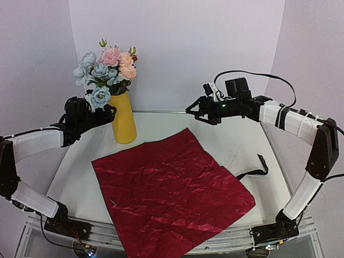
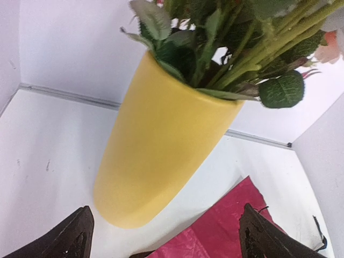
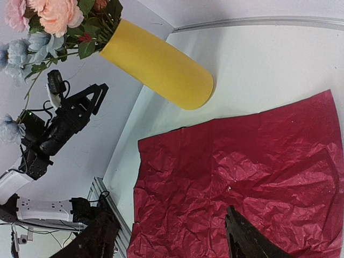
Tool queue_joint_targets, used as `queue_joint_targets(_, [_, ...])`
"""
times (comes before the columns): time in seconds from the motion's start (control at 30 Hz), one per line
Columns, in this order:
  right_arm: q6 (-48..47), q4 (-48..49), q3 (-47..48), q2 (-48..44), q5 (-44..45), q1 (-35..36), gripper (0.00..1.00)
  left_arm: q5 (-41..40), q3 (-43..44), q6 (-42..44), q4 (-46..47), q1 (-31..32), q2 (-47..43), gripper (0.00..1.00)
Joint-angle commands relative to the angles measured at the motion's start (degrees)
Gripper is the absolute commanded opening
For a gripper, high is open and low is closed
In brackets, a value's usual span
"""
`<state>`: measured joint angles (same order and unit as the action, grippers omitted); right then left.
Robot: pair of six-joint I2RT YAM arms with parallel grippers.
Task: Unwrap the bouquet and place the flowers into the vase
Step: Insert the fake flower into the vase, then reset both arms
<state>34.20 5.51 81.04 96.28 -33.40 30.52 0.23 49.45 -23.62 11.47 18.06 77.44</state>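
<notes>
1. White table (image 1: 242,140) with white walls around it fills the scene; seen from above, the arm bases are at 6 o'clock.
2. Nearest to the bases, the dark red wrapping paper (image 1: 166,188) lies open and flat, with no stem on it. The black ribbon (image 1: 258,171) lies loose at its 3 o'clock edge.
3. Farther, at about 10 o'clock, the yellow vase (image 1: 124,121) stands upright. The flowers (image 1: 110,67) are inside it, stems down and blooms above the mouth.
4. The left gripper (image 1: 107,114) hangs just beside the vase, which is at its 3 o'clock. Its jaws are wide apart and hold nothing.
5. The right gripper (image 1: 194,114) is in the air at about 1 o'clock, well apart from the vase, also spread and empty.
6. I judge that the task is almost finished. The long axis of the vase is vertical and the left arm is the nearer one, so it should retreat toward 8 o'clock, away from the vase wall, not to tip it.
</notes>
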Motion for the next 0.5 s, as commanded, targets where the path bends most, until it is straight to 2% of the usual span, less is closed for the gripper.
queue_joint_targets(0.0, [-1.0, 0.0, -2.8, -4.7, 3.1, -1.1, 0.89, -4.1, 0.5, -0.9, -8.9, 0.0, -2.7, 0.97])
queue_joint_targets(0.07, [-1.1, 0.0, -4.2, -6.3, 5.9, -1.5, 0.98, -4.8, 0.5, -0.8, -10.9, 0.0, -3.2, 0.98])
queue_joint_targets(0.1, [-1.4, 0.0, -4.8, -7.4, 7.4, -1.6, 0.98, -4.9, 0.3, -0.7, -11.1, 0.0, -3.6, 0.98])
queue_joint_targets(0.3, [-2.3, 4.0, -12.0, -14.7, 25.6, -1.6, 0.98, -5.4, -2.3, -2.4, -13.1, 0.0, -6.2, 0.99])
queue_joint_targets(0.47, [-5.9, 14.4, -23.4, -22.0, 30.7, -1.6, 0.98, -5.5, -6.5, -6.6, -12.7, 0.1, -10.1, 0.99])
